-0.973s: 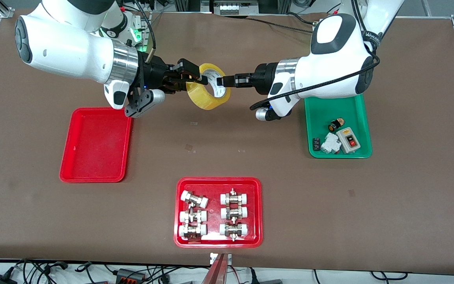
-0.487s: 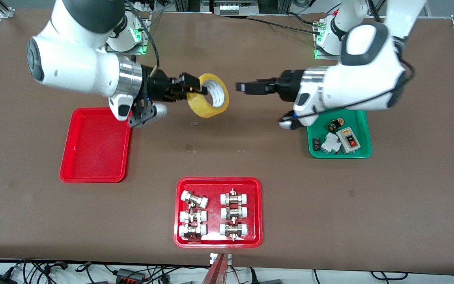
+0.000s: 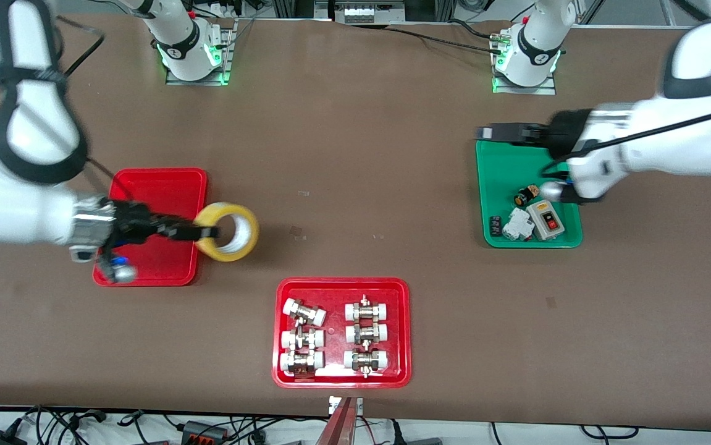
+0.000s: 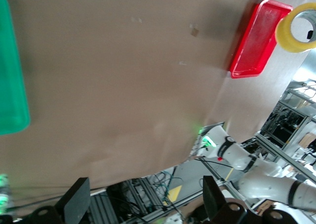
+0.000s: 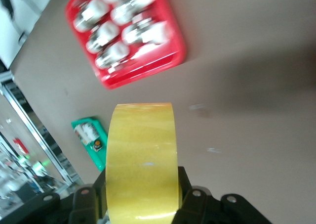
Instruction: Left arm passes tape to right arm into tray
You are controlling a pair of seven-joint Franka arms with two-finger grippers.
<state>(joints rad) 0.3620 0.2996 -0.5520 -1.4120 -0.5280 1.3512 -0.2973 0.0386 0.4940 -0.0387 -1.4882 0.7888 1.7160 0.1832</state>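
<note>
Front view: right gripper (image 3: 210, 233) high over the edge of the plain red tray (image 3: 160, 179) that faces the desk's middle, jaws clenched on the wall of the tape (image 3: 227, 232), one jaw inside the core and one outside. Tape held in the air with its open core toward the camera, hanging over bare brown desk (image 3: 355, 185) just beside that tray's rim, not inside the tray. Right arm (image 3: 18, 213) reaching in from the right arm's end of the desk, across the tray's near corner. Left gripper (image 3: 485, 132) over the farther rim of the green tray (image 3: 494, 179) at the left arm's end, well apart from the tape, holding nothing; jaws released, seen spread with framing and cables beyond the desk's edge between them in the left wrist view. Switch box (image 3: 545, 220), white breaker (image 3: 519, 224) and small round black part (image 3: 522, 198) lying in the green tray's nearer half. Wider red tray (image 3: 281, 334) nearest the camera, carrying six white-capped metal fittings (image 3: 303, 313) in two columns. Nothing between tape and plain tray but open air. Right wrist view: yellow band of tape (image 5: 141, 159) filling the space between the jaws.
</note>
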